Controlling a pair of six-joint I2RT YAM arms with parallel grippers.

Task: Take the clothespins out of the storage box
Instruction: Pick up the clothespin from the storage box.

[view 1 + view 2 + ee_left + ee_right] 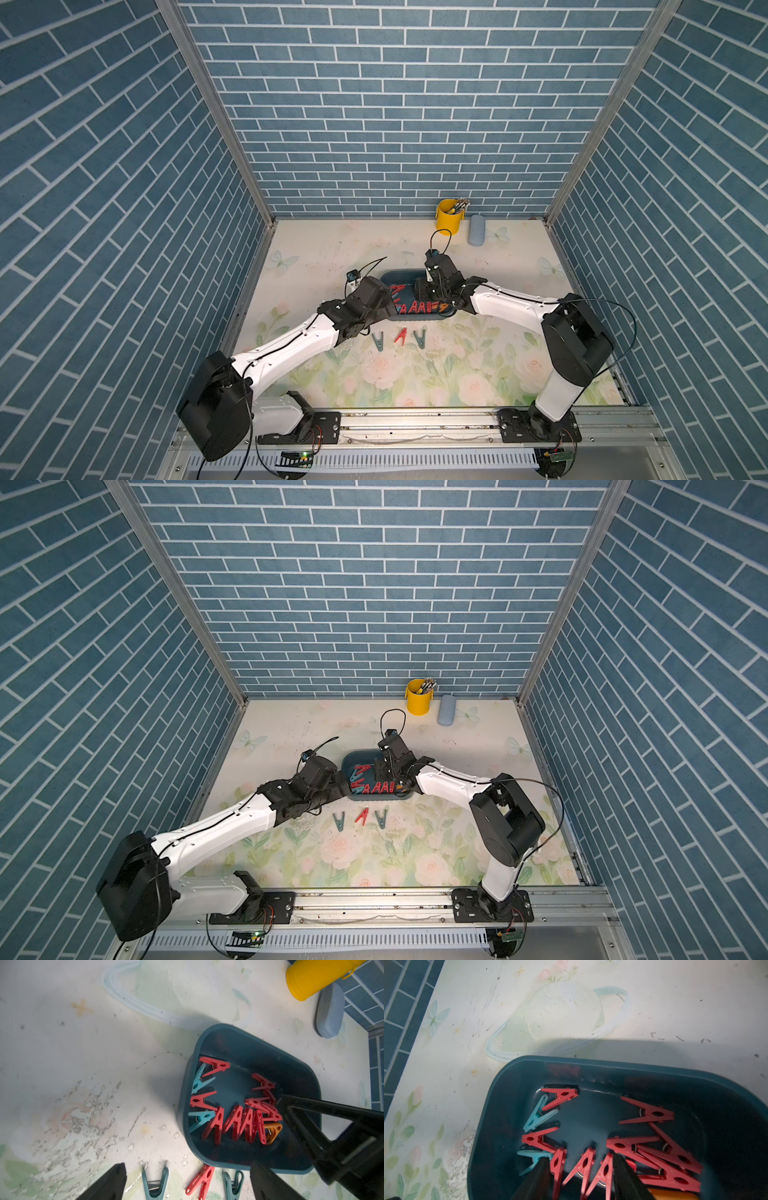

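Closest to the lens, the rail point(415, 424) carries both arm bases along the worktop's point(332, 257) front edge. You'll find the storage box point(403, 273) about mid-worktop, with clothespins point(239, 1124) inside, mostly red. Just outside its near wall lie a teal peg point(379, 341), a red peg point(401, 336) and another teal peg point(420, 337). Your left gripper point(187, 1164) stands wide open at the box's near-left corner, holding nothing. Your right gripper point(579, 1157) is above the box, fingers over a row of red ones. It isn't pinching them yet.
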